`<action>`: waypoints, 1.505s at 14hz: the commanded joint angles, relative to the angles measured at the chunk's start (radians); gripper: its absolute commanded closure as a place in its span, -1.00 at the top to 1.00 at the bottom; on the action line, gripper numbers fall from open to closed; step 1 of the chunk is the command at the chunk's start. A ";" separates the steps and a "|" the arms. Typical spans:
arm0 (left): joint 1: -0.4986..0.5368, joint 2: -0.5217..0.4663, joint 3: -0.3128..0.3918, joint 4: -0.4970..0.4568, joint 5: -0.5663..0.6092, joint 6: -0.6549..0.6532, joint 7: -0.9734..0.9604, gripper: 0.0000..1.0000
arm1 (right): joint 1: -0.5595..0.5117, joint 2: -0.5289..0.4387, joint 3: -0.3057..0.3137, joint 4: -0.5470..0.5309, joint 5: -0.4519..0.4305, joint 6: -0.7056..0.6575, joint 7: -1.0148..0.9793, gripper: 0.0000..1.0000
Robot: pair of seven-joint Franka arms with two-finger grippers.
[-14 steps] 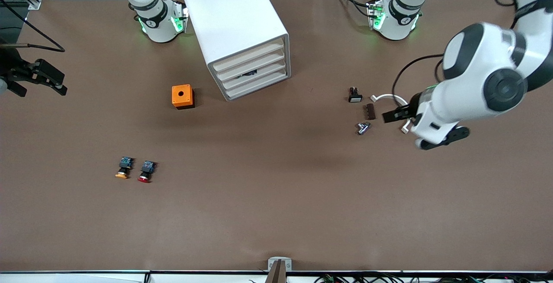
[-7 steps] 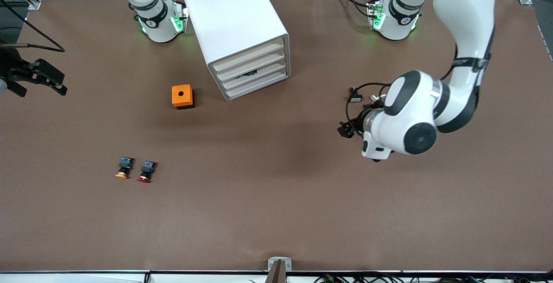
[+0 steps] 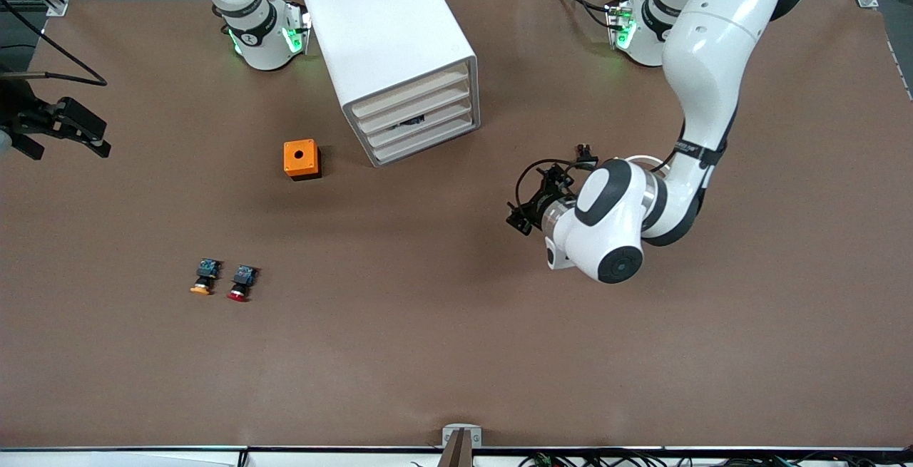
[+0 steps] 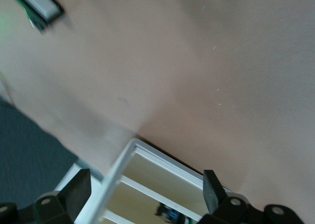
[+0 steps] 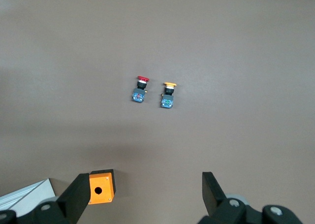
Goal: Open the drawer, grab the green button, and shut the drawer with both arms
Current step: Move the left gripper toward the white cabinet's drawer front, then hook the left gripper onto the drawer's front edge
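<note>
Left tool [image 3: 518, 219] spread wide, empty, over brown worktop [image 3: 442, 324] near white rounded four-drawer cabinet [image 3: 389, 46].

Third cream-fronted drawer [image 3: 421, 125] shut; small dark button [image 3: 411, 122] inside.

Judgement: square fingers to drawer lip, pull straight.

Right tool [image 5: 142, 197] parted, waits over worktop's right-arm end.

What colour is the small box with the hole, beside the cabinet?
Orange, with a dark round hole on top. The box shows best in the front view, beside the cabinet.

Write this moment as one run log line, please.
left gripper: open, over bare table in front of cabinet | right gripper: open, waiting | drawer: shut
</note>
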 commanded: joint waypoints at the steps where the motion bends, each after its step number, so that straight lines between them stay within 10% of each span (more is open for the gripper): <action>1: -0.010 0.088 0.007 0.048 -0.099 -0.006 -0.154 0.99 | -0.014 -0.001 0.009 0.011 -0.003 -0.012 -0.008 1.00; 12: -0.085 0.196 -0.004 0.044 -0.334 -0.055 -0.805 0.95 | -0.014 -0.001 0.009 0.011 -0.003 -0.012 -0.008 1.00; 21: -0.174 0.231 -0.001 0.033 -0.371 -0.113 -0.851 0.21 | -0.014 -0.001 0.009 0.011 -0.003 -0.013 -0.008 1.00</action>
